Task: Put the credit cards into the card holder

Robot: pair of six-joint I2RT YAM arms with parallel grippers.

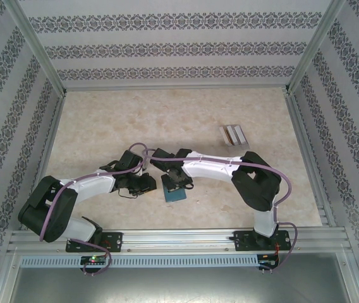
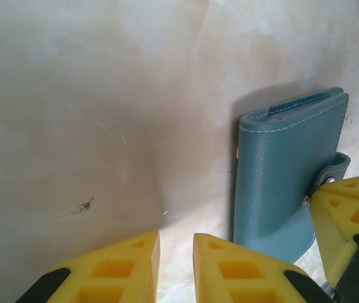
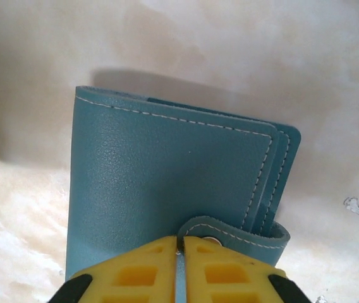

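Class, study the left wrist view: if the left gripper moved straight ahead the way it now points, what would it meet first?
Probably the bare table. The left gripper aims at open surface; the wallet lies off to its right, outside that line.

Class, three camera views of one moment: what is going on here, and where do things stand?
The right hand is poised over the snap tab of the folded teal card holder, which lies on the table. The left hand hangs just beside the holder, its fingers slightly apart and holding nothing. The credit cards lie in a small group further back on the right, not yet picked up.
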